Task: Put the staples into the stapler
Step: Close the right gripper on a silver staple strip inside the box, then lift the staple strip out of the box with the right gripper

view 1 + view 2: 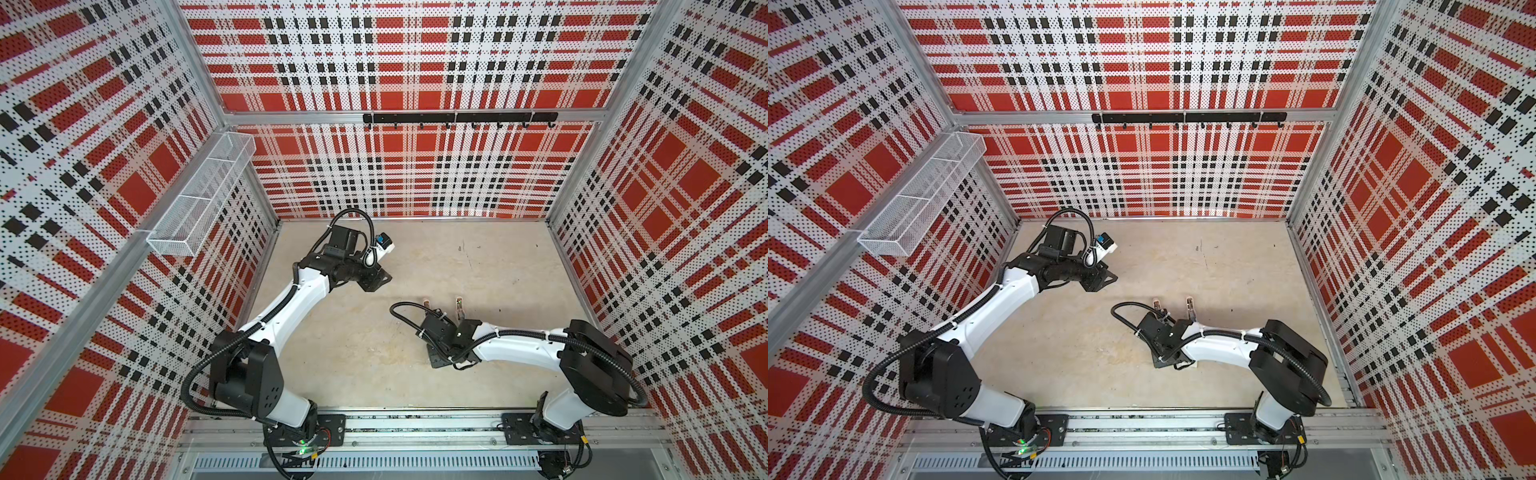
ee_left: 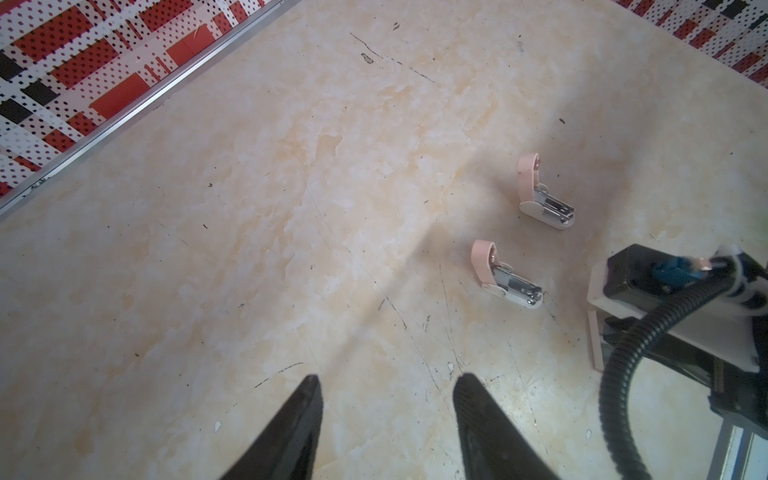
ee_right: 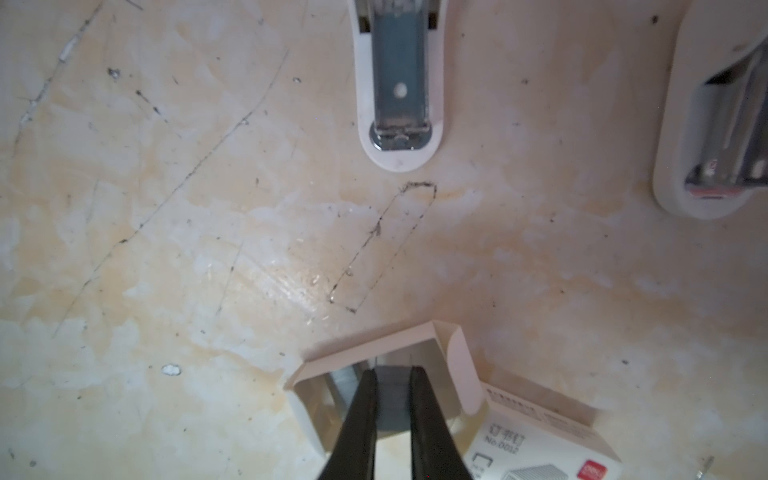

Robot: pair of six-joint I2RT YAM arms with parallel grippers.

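Currently we are logging: right gripper (image 3: 392, 374) pinching the staples (image 3: 392, 403) in their tray (image 3: 449, 357), left gripper (image 2: 386, 378) half-open, empty, stapler (image 3: 399, 83) not yet loaded.

Staples (image 3: 392, 405): blurred grey mass, mostly behind right pincer (image 3: 392, 370) fingers.
Tray (image 3: 453, 357), sleeve (image 3: 540, 440): cut by frame edge in right wrist view; hidden under right arm (image 1: 515, 345) in both top views.
Stapler (image 3: 399, 83), second stapler (image 3: 715, 137): cropped in right wrist view, hinge ends out of frame; only pink tips visible in both top views.
Sleeve small print: illegible.
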